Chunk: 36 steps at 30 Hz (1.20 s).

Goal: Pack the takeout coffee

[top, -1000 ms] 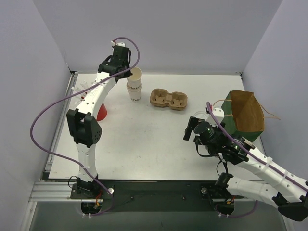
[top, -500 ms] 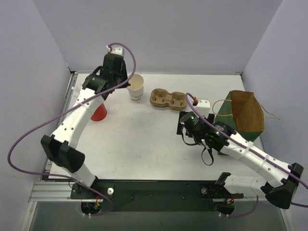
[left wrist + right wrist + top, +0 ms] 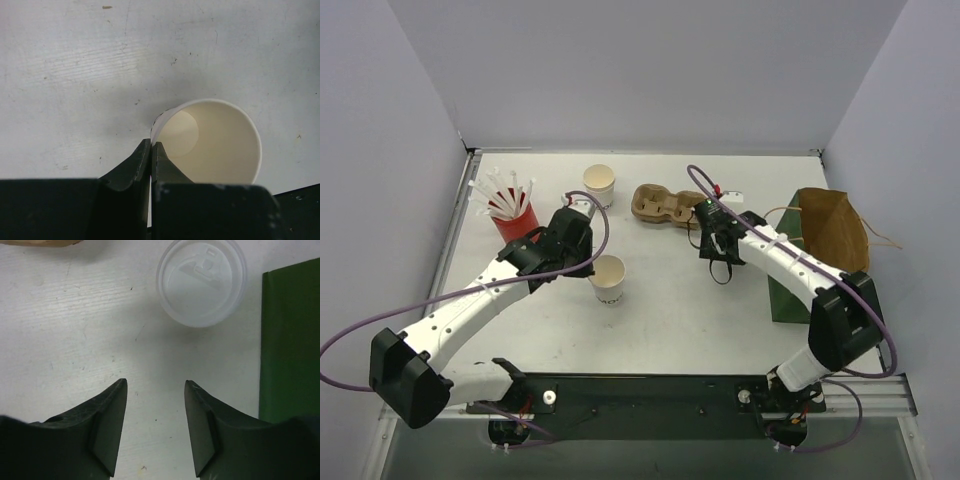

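Observation:
A white paper takeout coffee cup (image 3: pixel 608 279) is held upright above the table's middle, and its cream inside (image 3: pixel 215 145) looks empty. My left gripper (image 3: pixel 151 144) is shut on the cup's near-left rim, one finger inside the wall and one outside; from above the left gripper (image 3: pixel 588 262) sits just left of the cup. A second white cup (image 3: pixel 599 185) stands at the back. The brown pulp carrier (image 3: pixel 667 205) lies at the back centre. My right gripper (image 3: pixel 155 382) hangs open over bare table just right of the carrier, nothing between its fingers.
A flat translucent lid (image 3: pixel 201 281) lies just ahead of the right fingers. A red cup of white straws (image 3: pixel 510 212) stands at the back left. An open green paper bag with a brown inside stands (image 3: pixel 832 232) at the right.
The left arm swung from the back toward the table's middle, bringing one cup and leaving another behind. The right arm came down beside the carrier, its jaws narrowing.

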Tool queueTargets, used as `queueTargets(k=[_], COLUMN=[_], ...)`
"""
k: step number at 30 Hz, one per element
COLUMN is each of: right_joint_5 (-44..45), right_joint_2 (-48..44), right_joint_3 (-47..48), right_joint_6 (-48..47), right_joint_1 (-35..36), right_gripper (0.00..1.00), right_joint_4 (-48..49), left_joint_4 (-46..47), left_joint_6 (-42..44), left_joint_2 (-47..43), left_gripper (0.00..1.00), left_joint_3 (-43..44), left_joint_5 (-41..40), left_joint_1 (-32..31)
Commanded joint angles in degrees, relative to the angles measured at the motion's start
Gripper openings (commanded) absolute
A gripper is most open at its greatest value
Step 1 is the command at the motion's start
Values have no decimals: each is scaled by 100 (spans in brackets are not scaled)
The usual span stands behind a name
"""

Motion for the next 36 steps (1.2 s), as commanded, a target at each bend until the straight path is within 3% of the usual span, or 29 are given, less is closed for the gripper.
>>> queueTargets(k=[1, 14, 36], right_joint_5=[-356, -621, -823], right_joint_2=[483, 1626, 2356], right_joint_3=[458, 933, 1329], right_joint_6=[-214, -408, -645], right_joint_1=[-339, -911, -1430], right_gripper=[42, 36, 21], right_joint_4=[269, 621, 841], left_joint_4=[654, 1250, 1576], left_joint_6=[-251, -453, -400], left_joint_2=[-376, -666, -491], left_gripper=[0, 0, 0], left_joint_3=[-284, -943, -1357], left_joint_5=[77, -28, -283], left_joint_1=[-106, -484, -730])
